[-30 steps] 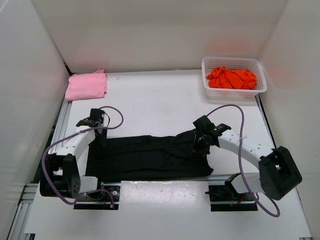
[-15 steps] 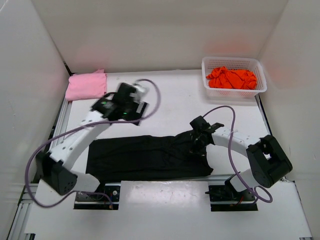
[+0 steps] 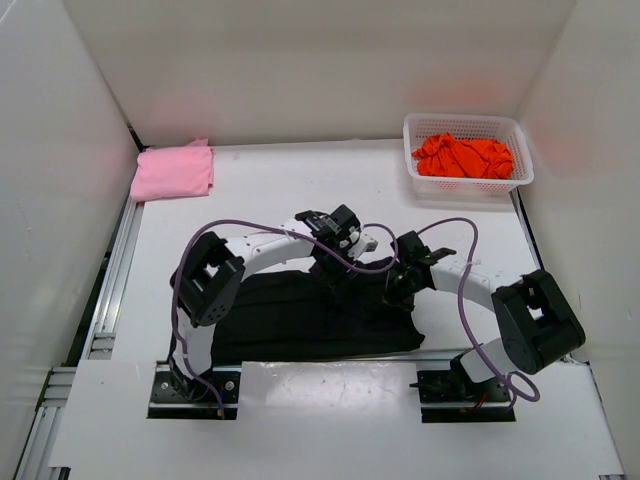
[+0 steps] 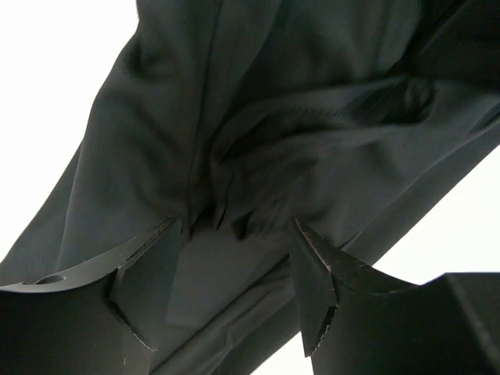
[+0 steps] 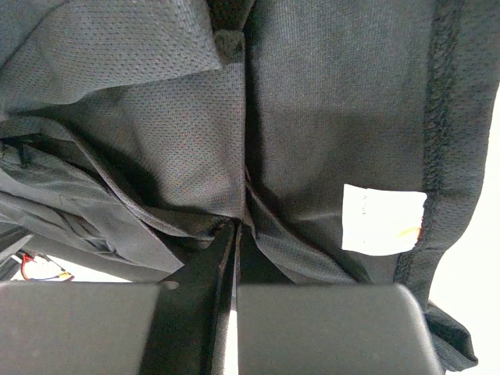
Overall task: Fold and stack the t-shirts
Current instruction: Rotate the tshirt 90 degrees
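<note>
The black t-shirt (image 3: 290,320) lies rumpled at the table's (image 3: 300,190) 6 o'clock. The right gripper (image 5: 236,228), fingers pressed together, pinches a fold of it beside a white label (image 5: 383,219) (print unreadable). The left gripper (image 4: 238,234) stands spread over bunched cloth; whether it touches is unclear. The pink t-shirt (image 3: 172,172) lies folded at 10 o'clock. The orange t-shirt (image 3: 463,156) sits crumpled in the basket (image 3: 467,122) at 2 o'clock.

Your white table (image 3: 300,190) carries three things: pink t-shirt (image 3: 173,171) folded at the far left corner, black t-shirt (image 3: 290,320) spread along the near edge, mesh basket (image 3: 468,184) far right.
</note>
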Controlling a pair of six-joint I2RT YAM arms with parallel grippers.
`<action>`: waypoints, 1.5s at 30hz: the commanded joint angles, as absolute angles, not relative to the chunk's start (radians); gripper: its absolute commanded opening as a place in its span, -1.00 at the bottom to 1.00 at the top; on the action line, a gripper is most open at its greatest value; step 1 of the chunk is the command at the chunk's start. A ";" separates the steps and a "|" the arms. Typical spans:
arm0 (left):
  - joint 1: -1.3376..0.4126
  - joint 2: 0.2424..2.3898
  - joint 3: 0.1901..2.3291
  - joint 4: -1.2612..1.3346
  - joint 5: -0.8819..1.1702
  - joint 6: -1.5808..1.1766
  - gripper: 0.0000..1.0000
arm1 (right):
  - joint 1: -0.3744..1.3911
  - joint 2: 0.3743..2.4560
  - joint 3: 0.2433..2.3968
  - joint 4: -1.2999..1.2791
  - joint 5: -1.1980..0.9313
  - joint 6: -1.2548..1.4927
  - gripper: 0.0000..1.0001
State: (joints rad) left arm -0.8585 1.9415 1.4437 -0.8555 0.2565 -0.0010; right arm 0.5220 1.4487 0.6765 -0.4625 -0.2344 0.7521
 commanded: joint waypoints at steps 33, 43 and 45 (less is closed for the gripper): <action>-0.884 1.944 1.523 -0.845 0.258 0.000 -0.79 | 0.492 1.364 0.660 -0.506 -0.189 0.739 -1.00; -0.904 1.787 1.382 -0.864 0.279 0.000 -0.79 | 0.626 1.195 0.674 -0.624 -0.052 0.741 -1.00; -0.913 1.787 1.364 -0.864 0.288 0.000 -0.79 | 0.635 1.184 0.652 -0.624 -0.052 0.750 -1.00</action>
